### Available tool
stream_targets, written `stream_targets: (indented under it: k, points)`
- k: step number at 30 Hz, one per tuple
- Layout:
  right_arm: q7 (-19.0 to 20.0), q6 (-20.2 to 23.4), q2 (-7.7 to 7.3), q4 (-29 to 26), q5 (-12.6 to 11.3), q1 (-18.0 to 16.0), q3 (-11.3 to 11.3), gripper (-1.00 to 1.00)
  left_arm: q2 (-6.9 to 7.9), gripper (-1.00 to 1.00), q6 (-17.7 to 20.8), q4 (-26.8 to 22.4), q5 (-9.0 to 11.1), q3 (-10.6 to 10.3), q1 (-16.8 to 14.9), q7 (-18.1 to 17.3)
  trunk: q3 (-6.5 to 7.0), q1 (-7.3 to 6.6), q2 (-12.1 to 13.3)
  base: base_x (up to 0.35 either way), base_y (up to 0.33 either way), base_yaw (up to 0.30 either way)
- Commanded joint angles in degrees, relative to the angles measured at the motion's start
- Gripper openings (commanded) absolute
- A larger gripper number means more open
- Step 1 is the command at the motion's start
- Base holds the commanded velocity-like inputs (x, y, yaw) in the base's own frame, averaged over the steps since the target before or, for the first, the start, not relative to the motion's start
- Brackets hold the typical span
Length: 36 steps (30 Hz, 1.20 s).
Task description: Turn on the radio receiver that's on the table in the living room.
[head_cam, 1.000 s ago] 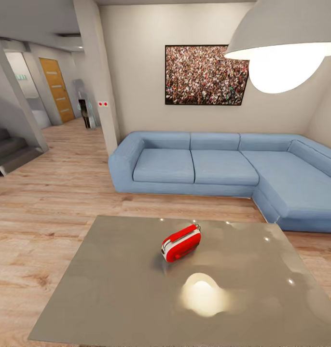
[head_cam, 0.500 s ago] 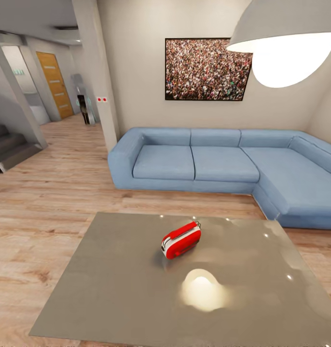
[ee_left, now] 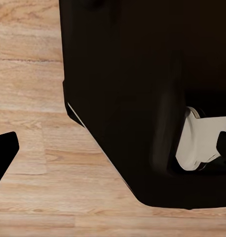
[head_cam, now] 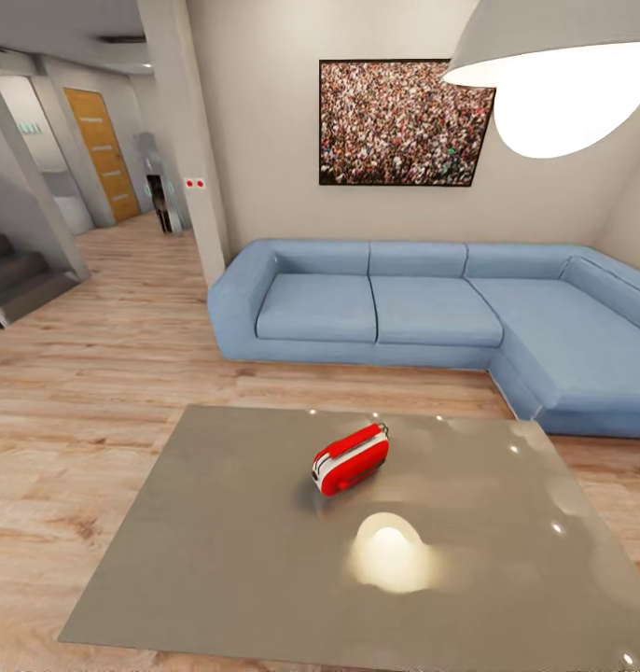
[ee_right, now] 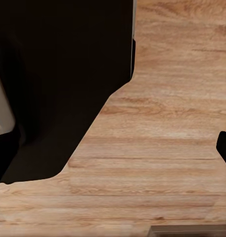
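Radio receiver (head_cam: 351,458) lies near centre of the table (head_cam: 217,560), sofa (head_cam: 432,317) beyond. Wrist views look down on plank floor (ee_left: 38,74) beside the dark robot body (ee_left: 142,74); finger spread of both grippers cannot be told, nor the radio's position relative to them.

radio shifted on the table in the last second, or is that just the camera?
No. The radio keeps its spot and slant on the table, just beyond the lamp reflection. The picture and sofa shift together, so the camera moved.
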Motion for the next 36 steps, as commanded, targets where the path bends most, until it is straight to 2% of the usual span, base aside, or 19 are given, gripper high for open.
stream_targets:
  k: [1,17,25,36]
  points:
    - [0.0,0.0,0.0,0.0,0.0,0.0,0.0,1.0,0.0,1.0,0.0,0.0,0.0,0.0,0.0,0.0,-0.09,0.0,0.0,0.0,0.0,0.0]
    - [0.0,0.0,0.0,0.0,0.0,0.0,-0.1,1.0,-0.01,1.0,0.0,-0.1,0.0,0.0,0.0,0.0,-1.53,0.0,0.0,0.0,0.0,0.0]
    - [0.0,0.0,0.0,0.0,0.0,0.0,-0.1,1.0,-0.01,1.0,0.0,0.1,-0.2,0.0,0.0,0.0,-1.69,0.0,0.0,0.009,0.0,0.0]
    - [0.0,0.0,0.0,0.0,0.0,0.0,0.0,1.0,-0.01,1.0,0.4,0.1,-0.4,-0.1,0.0,0.0,-1.71,0.0,0.0,0.251,0.0,0.0]
